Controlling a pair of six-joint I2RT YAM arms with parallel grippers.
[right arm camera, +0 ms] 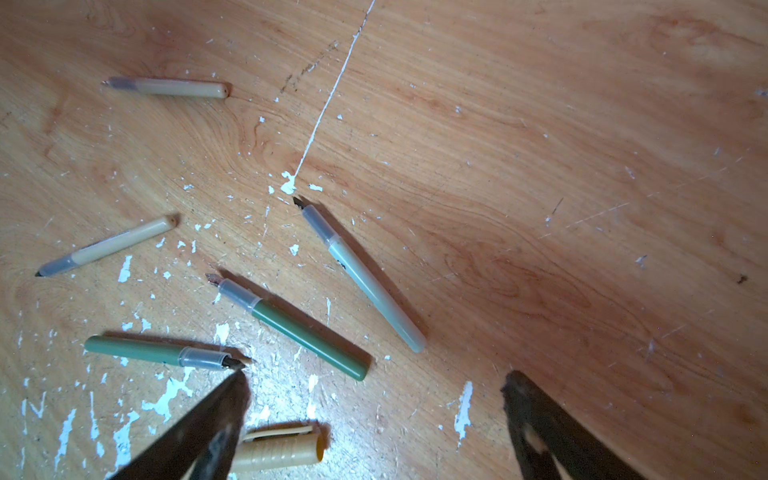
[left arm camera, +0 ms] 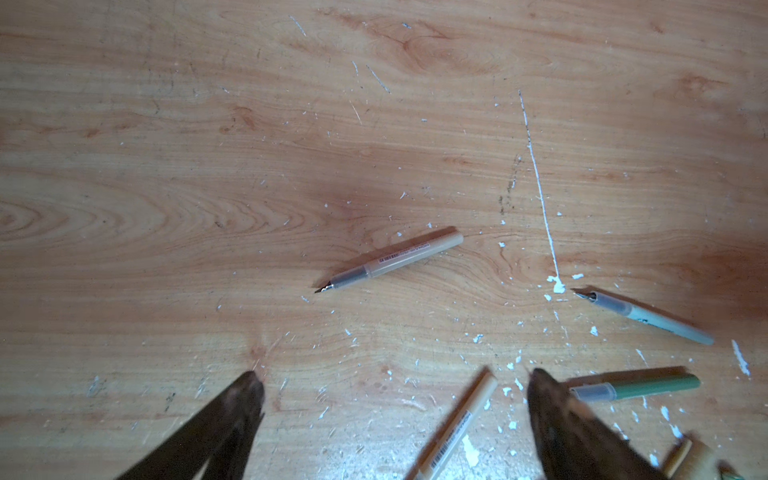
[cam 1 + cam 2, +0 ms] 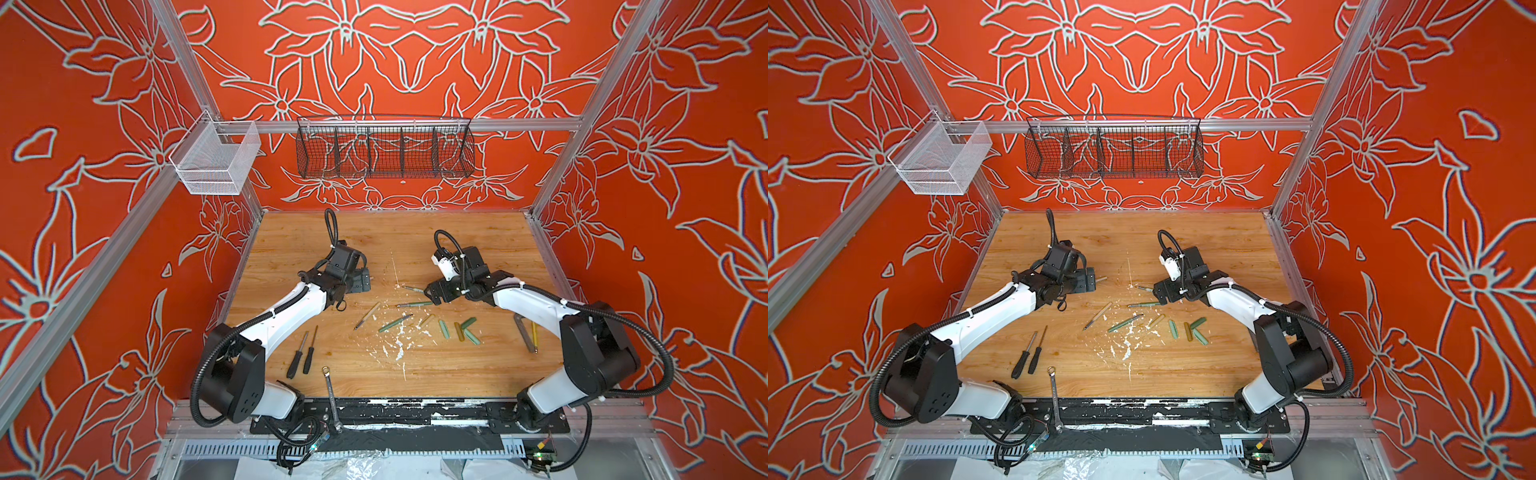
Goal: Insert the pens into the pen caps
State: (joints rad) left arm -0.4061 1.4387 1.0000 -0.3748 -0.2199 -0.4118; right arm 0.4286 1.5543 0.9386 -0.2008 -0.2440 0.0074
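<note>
In both top views, your left gripper sits over the wooden table, left of centre, with its jaws spread and nothing between them. Your right gripper faces it from the right, just as wide and just as empty. It is just beside the pale green pen and the dark green pen. Nearer the front edge lie a beige pen and a sage green pen. The pen caps lie in a loose cluster to their right. Two screwdrivers and a wrench lie apart at the front left.

In the left wrist view, you see both fingers far apart. One end of the beige pen shows blurred between them. A second beige pen lies uncapped on bare wood beyond.

In the right wrist view, the fingers also stand well apart and grip nothing. One fingertip is just beside the nib of the sage green pen. A beige cap lies on its side close to that finger. The dark green and pale green pens lie slantwise ahead, with both beige pens farther off. Every pen is uncapped.
</note>
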